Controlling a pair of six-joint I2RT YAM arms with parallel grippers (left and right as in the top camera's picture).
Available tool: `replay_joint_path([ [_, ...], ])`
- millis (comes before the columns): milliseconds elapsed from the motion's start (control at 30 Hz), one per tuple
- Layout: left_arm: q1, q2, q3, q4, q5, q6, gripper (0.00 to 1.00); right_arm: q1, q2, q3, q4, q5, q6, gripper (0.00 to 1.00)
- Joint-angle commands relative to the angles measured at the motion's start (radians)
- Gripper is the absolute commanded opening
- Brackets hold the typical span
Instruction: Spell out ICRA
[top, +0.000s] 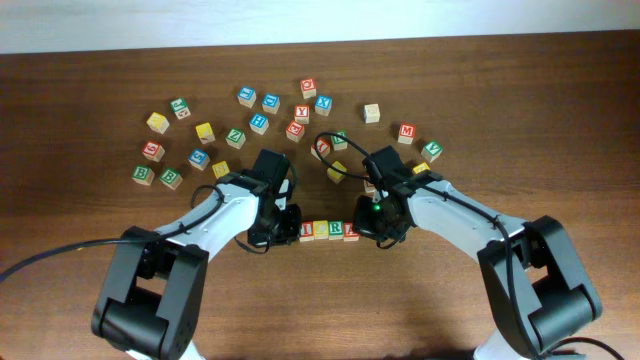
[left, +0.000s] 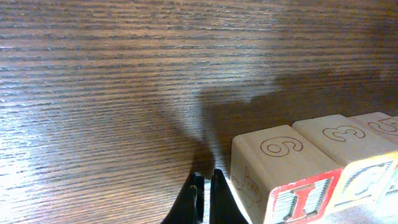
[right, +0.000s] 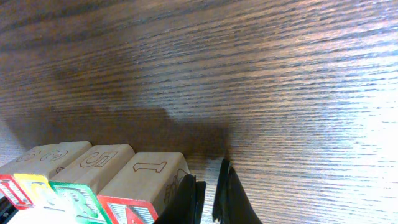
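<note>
Four letter blocks stand side by side in a row near the table's front middle: I (top: 307, 231), C (top: 321, 230), R (top: 336, 230) and A (top: 351, 231). My left gripper (top: 285, 225) is shut and empty, its tips (left: 205, 196) on the table against the left side of the I block (left: 280, 180). My right gripper (top: 372, 222) is shut with a narrow gap and holds nothing. Its tips (right: 209, 193) rest against the right side of the A block (right: 146, 183). The C (left: 367, 180) and R (right: 78, 193) blocks show only partly in the wrist views.
Several loose letter blocks lie scattered across the back of the wooden table (top: 90, 90), from a green one (top: 143, 175) on the left to a green one (top: 432, 150) on the right. A yellow block (top: 337, 171) lies just behind the row.
</note>
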Motion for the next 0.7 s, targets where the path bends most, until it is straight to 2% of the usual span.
replay_joint_path([
  [0, 0.008, 0.010, -0.011, -0.016, -0.049, 0.017, 0.00, 0.014, 0.043, -0.033, -0.018, 0.033, 0.012, 0.04],
  [267, 0.008, -0.008, 0.010, -0.069, -0.049, 0.016, 0.00, 0.013, 0.024, -0.018, -0.051, 0.050, -0.006, 0.04],
  [400, 0.008, -0.113, 0.010, -0.093, -0.049, 0.016, 0.00, -0.042, -0.045, 0.061, -0.199, 0.134, -0.020, 0.06],
  [500, 0.008, -0.188, 0.010, -0.114, -0.050, 0.016, 0.00, -0.100, -0.068, 0.097, -0.238, 0.132, -0.027, 0.12],
  [600, 0.008, -0.248, 0.010, -0.083, -0.094, -0.024, 0.00, -0.175, -0.072, 0.099, -0.233, 0.131, -0.027, 0.30],
  [667, 0.008, -0.258, 0.010, -0.031, -0.097, -0.094, 0.00, -0.217, -0.072, 0.098, -0.233, 0.108, -0.027, 0.30],
])
